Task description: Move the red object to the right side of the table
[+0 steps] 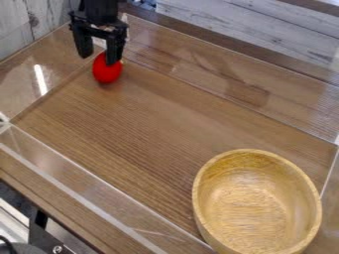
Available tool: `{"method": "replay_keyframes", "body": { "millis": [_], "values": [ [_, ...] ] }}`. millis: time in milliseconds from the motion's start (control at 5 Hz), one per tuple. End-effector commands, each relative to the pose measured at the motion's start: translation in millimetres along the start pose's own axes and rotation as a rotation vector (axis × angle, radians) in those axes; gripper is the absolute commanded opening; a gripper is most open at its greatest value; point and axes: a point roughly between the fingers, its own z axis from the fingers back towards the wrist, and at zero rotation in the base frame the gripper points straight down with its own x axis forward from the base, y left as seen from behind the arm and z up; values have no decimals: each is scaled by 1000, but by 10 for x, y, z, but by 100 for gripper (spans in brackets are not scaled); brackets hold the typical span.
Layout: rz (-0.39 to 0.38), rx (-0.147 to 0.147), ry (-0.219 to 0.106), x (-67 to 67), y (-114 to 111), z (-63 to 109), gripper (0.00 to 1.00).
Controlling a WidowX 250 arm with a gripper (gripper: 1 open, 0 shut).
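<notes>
The red object (105, 70), a small glossy egg-shaped toy, lies on the brown wood-grain table (172, 129) near its far left corner. My gripper (99, 48) hangs straight down right over it, open, with one black finger (82, 45) on the left and the other on the right of the toy's top. The fingertips reach down to about the top of the toy and partly cover its upper edge. Nothing is held between the fingers.
A round light wooden bowl (259, 203) stands at the near right corner, empty. Low clear acrylic walls (79, 189) edge the tabletop. A pale plank wall runs behind the table.
</notes>
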Motion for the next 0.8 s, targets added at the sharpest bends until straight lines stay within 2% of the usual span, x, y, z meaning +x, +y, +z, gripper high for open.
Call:
{"method": "replay_keyframes", "body": {
  "millis": [0,400,600],
  "values": [
    [-22,21,-34,63,-99,53,100],
    [-6,0,-33,-20,-72,-176,100],
    [40,-24,-35,-40,2,-99,100]
  ]
}}
